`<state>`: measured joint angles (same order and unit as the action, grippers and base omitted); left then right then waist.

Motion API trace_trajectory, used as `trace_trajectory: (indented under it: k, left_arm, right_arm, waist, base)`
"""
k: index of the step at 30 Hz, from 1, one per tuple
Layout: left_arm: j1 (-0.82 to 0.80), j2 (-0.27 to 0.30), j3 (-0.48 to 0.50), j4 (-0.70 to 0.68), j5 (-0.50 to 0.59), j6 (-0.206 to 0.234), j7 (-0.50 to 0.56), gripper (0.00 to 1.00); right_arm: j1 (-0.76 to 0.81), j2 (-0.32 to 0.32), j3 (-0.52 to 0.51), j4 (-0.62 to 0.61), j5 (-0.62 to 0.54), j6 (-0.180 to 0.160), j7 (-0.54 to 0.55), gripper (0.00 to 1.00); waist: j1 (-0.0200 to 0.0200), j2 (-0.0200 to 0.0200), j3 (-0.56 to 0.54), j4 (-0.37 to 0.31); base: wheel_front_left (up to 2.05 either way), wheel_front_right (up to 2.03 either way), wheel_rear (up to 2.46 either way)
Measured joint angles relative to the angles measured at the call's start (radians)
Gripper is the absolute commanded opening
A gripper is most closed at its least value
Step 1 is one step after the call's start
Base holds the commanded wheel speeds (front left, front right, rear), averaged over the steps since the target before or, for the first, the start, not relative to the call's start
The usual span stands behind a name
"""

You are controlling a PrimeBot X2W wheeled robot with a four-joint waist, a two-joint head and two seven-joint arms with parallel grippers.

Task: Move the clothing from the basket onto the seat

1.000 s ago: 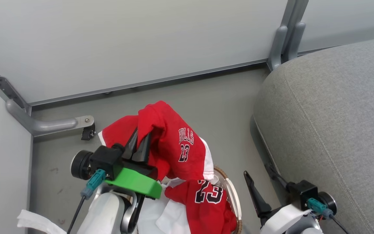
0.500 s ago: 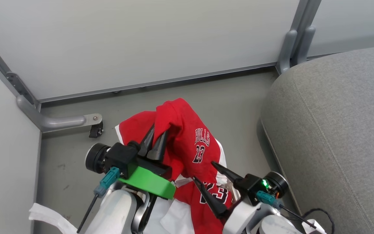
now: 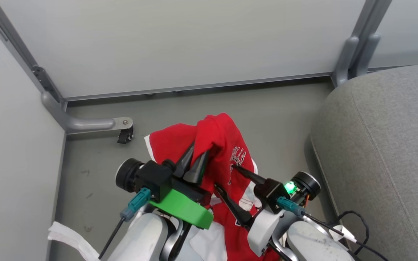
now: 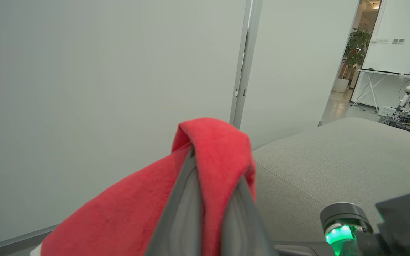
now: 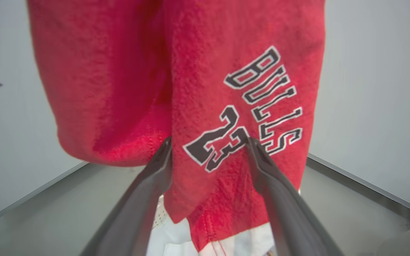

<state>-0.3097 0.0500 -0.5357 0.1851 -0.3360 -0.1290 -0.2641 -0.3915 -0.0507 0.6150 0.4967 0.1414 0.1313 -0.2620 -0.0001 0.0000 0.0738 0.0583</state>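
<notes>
head overhead, wrists near shared clothing (image 3: 217,139)

Long dark tapered fingers (image 3: 195,170) are carried by the left gripper (image 3: 197,157) and right gripper (image 3: 224,175). A green bracket (image 3: 181,210), teal connectors (image 3: 136,204), black cables (image 3: 111,237), pale forearms (image 3: 143,235) and a green light (image 3: 289,187) are seen.

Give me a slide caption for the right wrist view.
Open right gripper frames the hanging red Bulls 23 jersey, its number between the two fingers, pale wall behind.

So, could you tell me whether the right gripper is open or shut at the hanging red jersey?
Open: the right gripper holds its fingers wide apart, and the red jersey shows between them, not pinched.
</notes>
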Motion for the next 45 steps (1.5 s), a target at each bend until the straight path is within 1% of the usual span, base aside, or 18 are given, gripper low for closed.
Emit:
trace_trajectory:
  k: [1, 9, 27, 28, 29, 30, 37, 40, 45]
  left_arm:
    - [0.000, 0.000, -0.007, -0.002, -0.006, 0.000, 0.000, 0.00]
    - [0.002, 0.000, -0.010, -0.001, -0.022, 0.000, 0.000, 0.00]
    - [0.004, 0.000, 0.005, 0.006, -0.022, 0.000, 0.000, 0.00]
    - [0.004, 0.000, 0.008, 0.006, -0.022, 0.000, 0.000, 0.28]
    - [0.004, 0.000, 0.014, 0.004, -0.021, 0.000, 0.000, 0.59]
    - [0.004, 0.000, 0.016, 0.003, -0.022, 0.000, 0.000, 1.00]
    - [0.016, 0.000, 0.031, 0.014, -0.007, 0.000, 0.000, 1.00]
    - [0.019, 0.000, 0.041, 0.020, 0.006, 0.000, 0.000, 1.00]
    - [0.022, -0.001, 0.052, 0.029, 0.026, 0.000, 0.000, 1.00]
  right_arm:
    - [-0.002, 0.000, 0.006, 0.011, 0.003, 0.000, 0.000, 0.00]
    - [-0.006, 0.002, -0.001, 0.017, 0.044, 0.000, 0.000, 0.00]
    - [0.008, 0.002, -0.009, -0.001, 0.067, 0.000, 0.000, 0.00]
    - [0.009, 0.002, -0.012, -0.004, 0.068, 0.000, 0.000, 0.00]
    - [0.010, 0.002, -0.015, -0.008, 0.069, 0.000, 0.000, 0.00]
    - [0.011, 0.002, -0.017, -0.010, 0.069, 0.000, 0.000, 0.00]
    - [0.018, 0.002, -0.051, -0.044, 0.078, 0.000, 0.000, 0.00]
    - [0.024, 0.002, -0.068, -0.059, 0.081, 0.000, 0.000, 0.00]
    - [0.032, 0.000, -0.083, -0.081, 0.088, 0.000, 0.000, 0.00]
  waist:
    - [0.0000, 0.0000, -0.001, 0.006]
    - [0.0000, 0.0000, -0.011, 0.030]
    - [0.0000, 0.0000, -0.005, 0.004]
    - [0.0000, 0.0000, -0.004, 0.003]
    - [0.0000, 0.0000, -0.003, 0.001]
    - [0.0000, 0.0000, -0.003, -0.001]
    - [0.0000, 0.0000, 0.004, -0.041]
    - [0.0000, 0.0000, 0.008, -0.076]
    - [0.0000, 0.0000, 0.018, -0.158]
  base:
    - [0.00, 0.00, 0.00]
    - [0.00, 0.00, 0.00]
    - [0.00, 0.00, 0.00]
    - [0.00, 0.00, 0.00]
    - [0.00, 0.00, 0.00]
    - [0.00, 0.00, 0.00]
    - [0.00, 0.00, 0.00]
    - [0.00, 0.00, 0.00]
    - [0.00, 0.00, 0.00]
